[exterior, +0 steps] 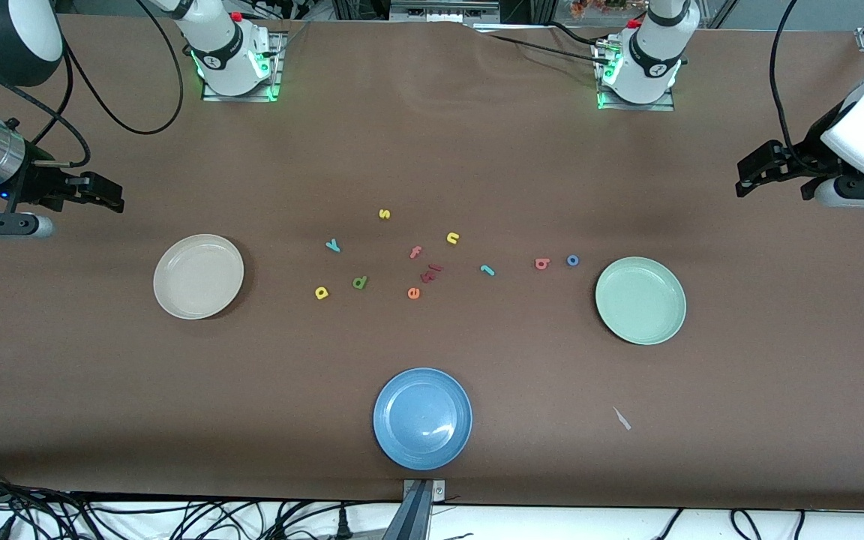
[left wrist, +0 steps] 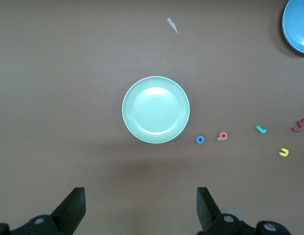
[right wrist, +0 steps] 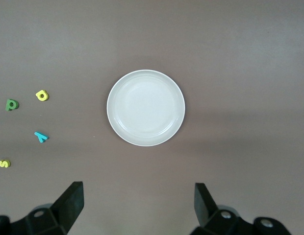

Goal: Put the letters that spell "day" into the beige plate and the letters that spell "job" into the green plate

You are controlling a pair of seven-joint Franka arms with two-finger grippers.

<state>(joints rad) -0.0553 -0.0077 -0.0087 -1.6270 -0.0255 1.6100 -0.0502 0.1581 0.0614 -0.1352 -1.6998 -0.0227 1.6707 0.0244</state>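
The beige plate (exterior: 198, 276) (right wrist: 145, 107) lies empty toward the right arm's end, the green plate (exterior: 640, 300) (left wrist: 156, 109) empty toward the left arm's end. Between them lie the teal y (exterior: 333, 245) (right wrist: 40, 137), dark green letter (exterior: 359, 282) (right wrist: 12, 104) and yellow round letter (exterior: 321, 292) (right wrist: 41, 95), then the teal j (exterior: 487, 270) (left wrist: 261, 129), salmon b (exterior: 541, 263) (left wrist: 222, 136) and blue o (exterior: 572, 260) (left wrist: 200, 140). My right gripper (exterior: 111, 198) (right wrist: 139, 203) hangs open over bare table beside the beige plate. My left gripper (exterior: 748, 181) (left wrist: 140, 205) hangs open beside the green plate.
A blue plate (exterior: 422, 418) (left wrist: 296, 24) sits near the front edge. Other letters lie mid-table: yellow s (exterior: 384, 214), yellow n (exterior: 453, 238), pink f (exterior: 415, 252), orange e (exterior: 413, 292), a red piece (exterior: 430, 273). A pale scrap (exterior: 622, 418) lies nearer the camera than the green plate.
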